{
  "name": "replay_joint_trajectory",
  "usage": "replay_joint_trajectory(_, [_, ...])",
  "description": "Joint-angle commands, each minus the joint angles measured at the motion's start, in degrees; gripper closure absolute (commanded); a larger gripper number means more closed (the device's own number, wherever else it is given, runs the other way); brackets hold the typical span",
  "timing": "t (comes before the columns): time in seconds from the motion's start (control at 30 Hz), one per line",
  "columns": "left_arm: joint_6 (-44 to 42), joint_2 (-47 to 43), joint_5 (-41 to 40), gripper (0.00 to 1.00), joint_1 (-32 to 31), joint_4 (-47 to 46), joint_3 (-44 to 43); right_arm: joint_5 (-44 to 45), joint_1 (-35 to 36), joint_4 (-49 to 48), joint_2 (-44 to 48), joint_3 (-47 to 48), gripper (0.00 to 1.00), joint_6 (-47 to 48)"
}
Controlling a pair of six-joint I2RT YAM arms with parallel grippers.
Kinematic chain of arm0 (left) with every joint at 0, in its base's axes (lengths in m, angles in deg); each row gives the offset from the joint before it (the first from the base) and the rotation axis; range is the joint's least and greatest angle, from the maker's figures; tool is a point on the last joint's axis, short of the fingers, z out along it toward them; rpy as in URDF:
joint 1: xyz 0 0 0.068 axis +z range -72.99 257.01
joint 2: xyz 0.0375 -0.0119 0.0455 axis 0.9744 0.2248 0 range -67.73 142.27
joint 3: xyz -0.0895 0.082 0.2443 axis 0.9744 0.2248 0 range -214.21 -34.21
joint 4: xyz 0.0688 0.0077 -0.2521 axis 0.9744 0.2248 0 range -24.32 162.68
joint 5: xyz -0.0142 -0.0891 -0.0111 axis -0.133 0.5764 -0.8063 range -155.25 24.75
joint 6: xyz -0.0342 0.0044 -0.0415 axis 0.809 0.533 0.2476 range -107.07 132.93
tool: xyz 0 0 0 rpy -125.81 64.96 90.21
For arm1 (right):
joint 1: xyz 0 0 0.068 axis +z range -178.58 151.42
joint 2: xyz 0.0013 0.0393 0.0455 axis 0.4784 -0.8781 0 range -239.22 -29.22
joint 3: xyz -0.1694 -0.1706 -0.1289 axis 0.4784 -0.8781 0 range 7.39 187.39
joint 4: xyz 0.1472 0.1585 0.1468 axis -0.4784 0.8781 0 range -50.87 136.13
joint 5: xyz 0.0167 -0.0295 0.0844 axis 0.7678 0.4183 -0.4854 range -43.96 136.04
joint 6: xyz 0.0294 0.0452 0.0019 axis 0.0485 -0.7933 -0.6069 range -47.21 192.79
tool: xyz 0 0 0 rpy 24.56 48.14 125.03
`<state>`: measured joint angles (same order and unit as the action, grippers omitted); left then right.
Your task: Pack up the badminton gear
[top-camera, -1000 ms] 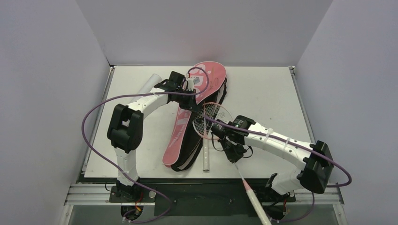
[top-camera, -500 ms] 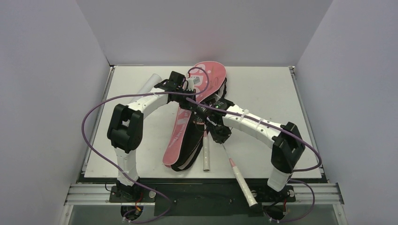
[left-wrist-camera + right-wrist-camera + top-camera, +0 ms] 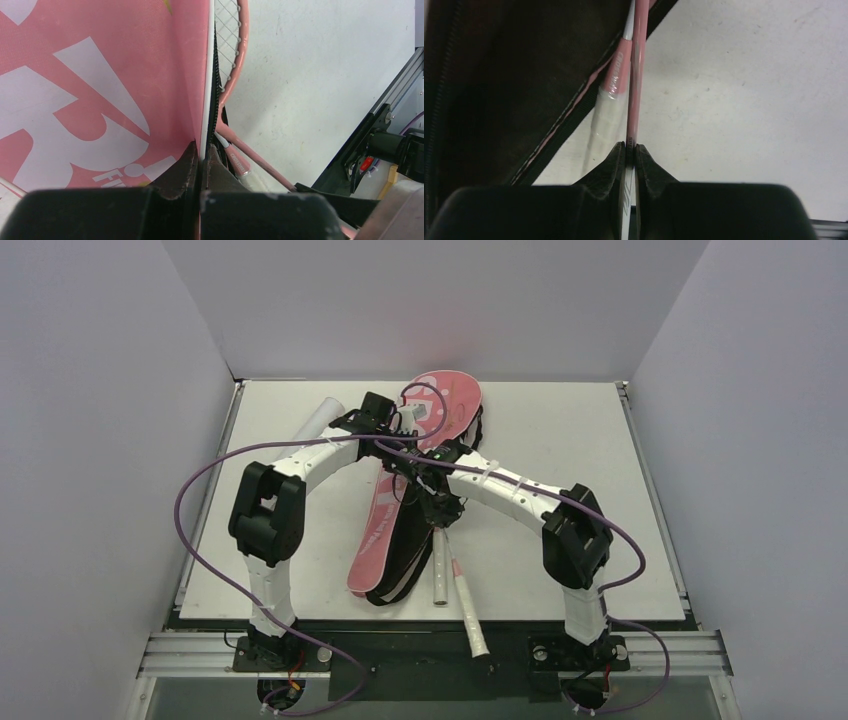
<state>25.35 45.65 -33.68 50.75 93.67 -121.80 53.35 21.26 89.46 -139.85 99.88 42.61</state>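
At the cover (image 3: 455,400) mouth, the racket (image 3: 466,605) head now lies under the flap; a second ago it was outside, right of the cover. The right claw (image 3: 630,149) is clamped on its shaft and the left claw (image 3: 201,156) pinches the cover edge. Insertion appears well advanced.

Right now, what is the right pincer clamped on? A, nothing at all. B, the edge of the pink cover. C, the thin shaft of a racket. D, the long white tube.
C: in the right wrist view the right pincer is shut on the thin pink racket shaft, which runs straight out from between its fingers.
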Motion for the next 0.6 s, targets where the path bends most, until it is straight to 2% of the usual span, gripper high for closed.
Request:
replay_joint_trajectory(0.0, [-0.61,-2.29,2.29,1.0,-1.05,-1.73,-2.58,1.56,-0.48,-4.58,-2.12,4.5,1.0,-2.5])
replay_joint_trajectory(0.2, [-0.15,-1.9,2.53,1.0,-1.16,-1.95,-2.69,-1.26,-1.91,-12.52,-2.49,2.77,1.0,-4.5])
replay_joint_trajectory(0.4, [0.52,-2.52,3.44,1.0,-1.12,-2.98,-1.77,-3.91,-3.03,-26.27,0.15,-5.03,1.0,-5.23])
replay_joint_trajectory(0.57, [0.28,-4.24,7.03,1.0,-0.3,-1.99,-1.44,-8.01,-3.89,-31.97,0.81,-8.67,1.0,-3.21])
